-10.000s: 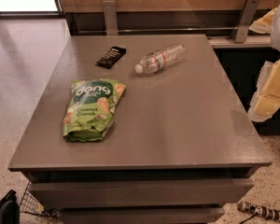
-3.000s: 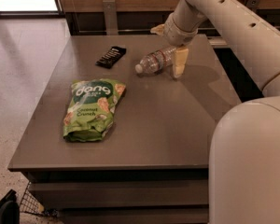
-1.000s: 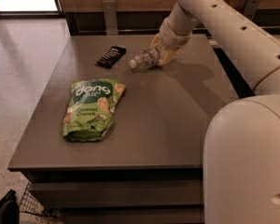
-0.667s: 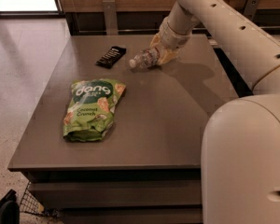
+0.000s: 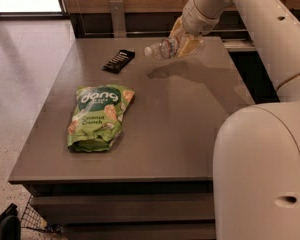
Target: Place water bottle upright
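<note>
Tan two-finger gripper (image 5: pixel 186 40) closed around small clear ribbed plastic water bottle (image 5: pixel 162 48), held near-horizontal above grey table (image 5: pixel 190 134) near far edge, white cap pointing left

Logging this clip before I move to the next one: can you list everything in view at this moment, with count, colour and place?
table: one, grey-brown, fills the middle of the view
snack bag: one, green, lying flat on the table's left half
black packet: one, black, flat near the table's far left edge
water bottle: one, clear with a white cap, on its side above the table's far edge, cap pointing left, its shadow on the table below
gripper: one, beige fingers, shut on the water bottle's body
arm: one, white, reaching in from the upper right
robot body: one, white, lower right foreground
</note>
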Controlling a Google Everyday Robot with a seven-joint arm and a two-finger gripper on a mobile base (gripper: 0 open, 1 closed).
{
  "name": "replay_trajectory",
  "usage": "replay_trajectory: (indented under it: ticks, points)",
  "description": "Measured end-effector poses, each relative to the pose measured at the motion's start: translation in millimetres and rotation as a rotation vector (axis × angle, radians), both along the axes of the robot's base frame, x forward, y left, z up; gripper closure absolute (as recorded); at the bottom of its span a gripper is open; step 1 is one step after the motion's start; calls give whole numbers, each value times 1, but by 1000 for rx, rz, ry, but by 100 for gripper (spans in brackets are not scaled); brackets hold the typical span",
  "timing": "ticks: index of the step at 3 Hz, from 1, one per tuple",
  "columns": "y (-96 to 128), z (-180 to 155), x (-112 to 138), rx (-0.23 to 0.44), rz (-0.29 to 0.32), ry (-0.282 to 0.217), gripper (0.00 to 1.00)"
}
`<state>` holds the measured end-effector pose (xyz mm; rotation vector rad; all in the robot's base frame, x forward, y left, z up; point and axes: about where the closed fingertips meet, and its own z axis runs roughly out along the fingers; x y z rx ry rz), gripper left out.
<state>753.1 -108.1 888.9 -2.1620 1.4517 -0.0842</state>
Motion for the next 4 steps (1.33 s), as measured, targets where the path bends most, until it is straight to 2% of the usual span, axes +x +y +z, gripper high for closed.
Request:
replay_trajectory:
  ticks: [1,3,4]
  points:
    - [-11,22,-6,117,-38,6,100]
    - [-26,69,-16,324,-168,-29,100]
    - [-25,67,-16,337,-171,-22,100]
